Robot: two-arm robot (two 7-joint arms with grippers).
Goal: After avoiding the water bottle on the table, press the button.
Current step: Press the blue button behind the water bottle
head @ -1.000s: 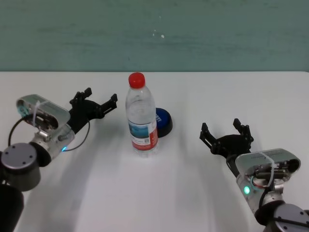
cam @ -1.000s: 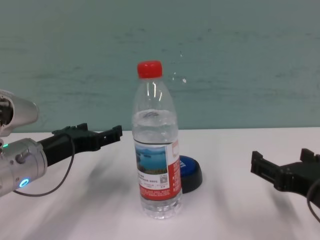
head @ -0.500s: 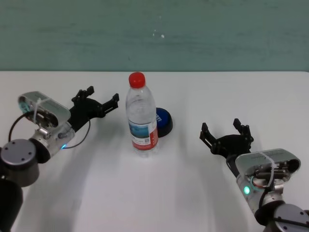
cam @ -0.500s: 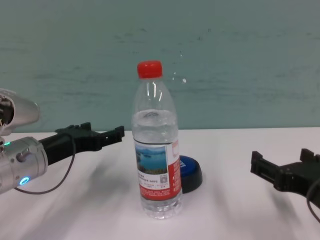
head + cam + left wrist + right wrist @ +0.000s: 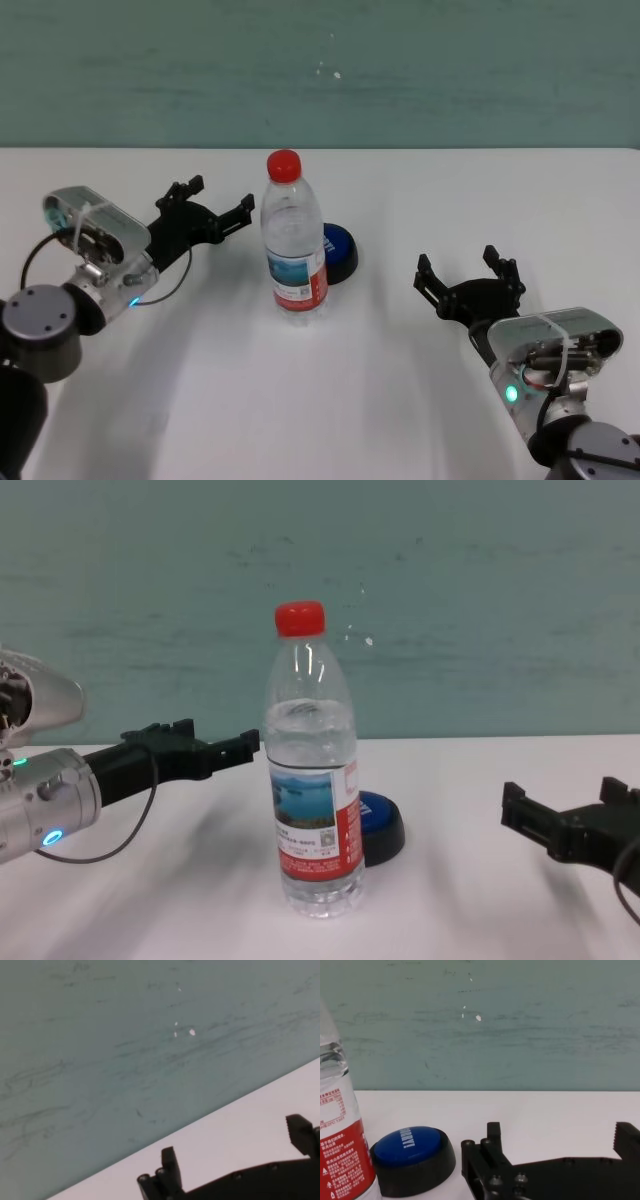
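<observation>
**Jaws spread on both arms, button not yet pressed**

Spread and empty, the left gripper (image 5: 212,203) hangs above the table (image 5: 200,400), just beside the upper body of the water bottle (image 5: 293,245) on its left. Its fingertips point toward the bottle's far side and do not appear to touch it. The right gripper (image 5: 470,277), its fingers likewise apart and holding nothing, sits low over the table well to the right of the bottle.

The bottle stands upright near the table's middle, red cap on. The button (image 5: 338,252) lies just behind it and to its right, partly hidden by it, with nothing on its blue dome.

By my reading, the avoiding part is only under way: the left gripper is level with the bottle, not past it. Rounding the bottle without tipping it, then pushing the dome down, all remains to be done.
</observation>
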